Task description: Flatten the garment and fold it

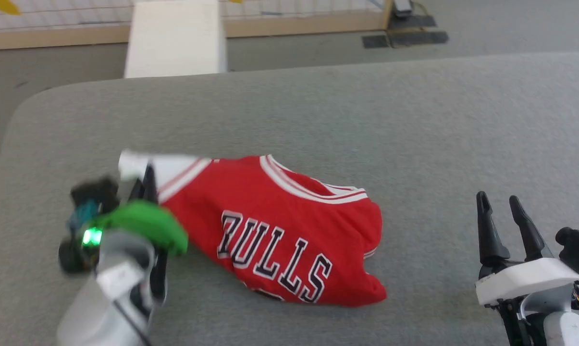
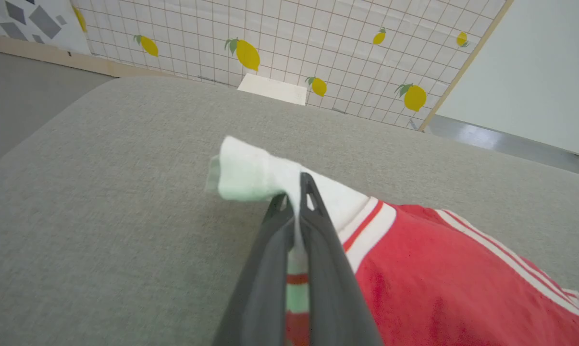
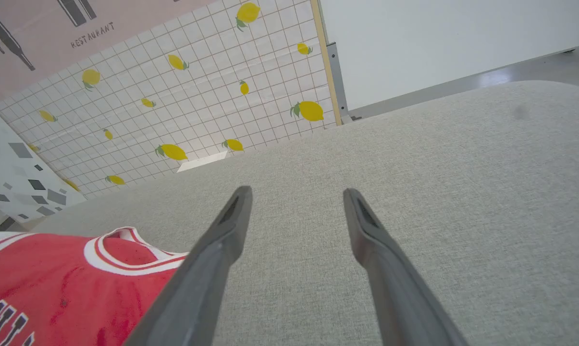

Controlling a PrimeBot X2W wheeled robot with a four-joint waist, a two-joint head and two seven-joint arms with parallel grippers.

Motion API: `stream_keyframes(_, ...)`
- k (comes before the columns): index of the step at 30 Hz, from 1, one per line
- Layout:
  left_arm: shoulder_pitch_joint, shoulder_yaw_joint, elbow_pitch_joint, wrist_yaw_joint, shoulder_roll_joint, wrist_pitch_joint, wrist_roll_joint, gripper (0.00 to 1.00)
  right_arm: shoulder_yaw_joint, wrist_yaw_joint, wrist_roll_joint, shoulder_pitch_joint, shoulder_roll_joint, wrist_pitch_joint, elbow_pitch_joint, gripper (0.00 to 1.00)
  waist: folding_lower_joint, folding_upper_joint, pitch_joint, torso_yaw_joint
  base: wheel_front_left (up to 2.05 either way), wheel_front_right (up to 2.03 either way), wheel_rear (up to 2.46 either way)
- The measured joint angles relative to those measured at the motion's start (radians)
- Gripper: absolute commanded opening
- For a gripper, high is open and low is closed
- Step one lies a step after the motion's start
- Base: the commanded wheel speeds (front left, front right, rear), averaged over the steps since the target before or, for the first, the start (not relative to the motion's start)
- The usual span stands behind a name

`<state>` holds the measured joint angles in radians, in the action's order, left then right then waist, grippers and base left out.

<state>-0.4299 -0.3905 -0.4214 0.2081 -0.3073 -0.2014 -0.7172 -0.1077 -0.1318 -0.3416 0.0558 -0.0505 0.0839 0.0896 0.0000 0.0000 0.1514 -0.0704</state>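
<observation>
Left fingers (image 2: pixel 320 240) clamped on garment (image 1: pixel 279 226) white sleeve (image 2: pixel 251 173), likely to pull flat; right fingers (image 3: pixel 222 250) wide, idle beside it.

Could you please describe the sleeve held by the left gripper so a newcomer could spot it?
On the grey table lies a crumpled red garment lettered BULLS. Its left end is a sleeve pinched in the left gripper: plain white, unlike the red body, with striped trim.

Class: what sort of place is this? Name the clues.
Probably a staged robot lab, not a home: a printed lemon-tile backdrop, a RESTAURANT poster, and a grey cloth-covered table.
</observation>
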Motion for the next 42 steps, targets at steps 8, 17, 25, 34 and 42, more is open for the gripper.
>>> stream_keyframes(8,0.271,0.019,0.044,0.076,-0.026,0.083,-0.072,0.0,0.006,0.0,0.008,-0.021,0.0,-0.056,-0.013,1.0,0.0,0.0,-0.043,0.09,0.0,0.0,0.0)
stream_keyframes(17,0.309,0.014,0.084,0.02,0.002,-0.012,-0.085,1.0,0.098,0.0,0.025,-0.056,0.001,-0.208,-0.011,1.0,0.0,0.0,-0.068,0.155,0.0,0.0,0.0)
stream_keyframes(25,0.307,0.154,0.264,-0.03,0.072,-0.056,0.148,1.0,0.166,0.0,-0.002,-0.034,0.001,-0.396,0.054,1.0,0.0,0.0,-0.042,0.198,0.0,0.0,0.0)
stream_keyframes(34,0.31,0.25,0.277,-0.128,0.192,-0.057,0.277,1.0,0.202,0.0,-0.057,0.107,0.001,-0.504,0.168,0.1,0.0,0.0,0.007,0.239,0.0,0.0,0.0)
stream_keyframes(42,0.31,0.298,0.228,-0.178,0.225,-0.057,0.325,1.0,0.124,0.0,0.077,0.149,0.002,-0.458,0.119,0.0,0.0,0.0,0.008,0.243,0.0,0.0,0.0)
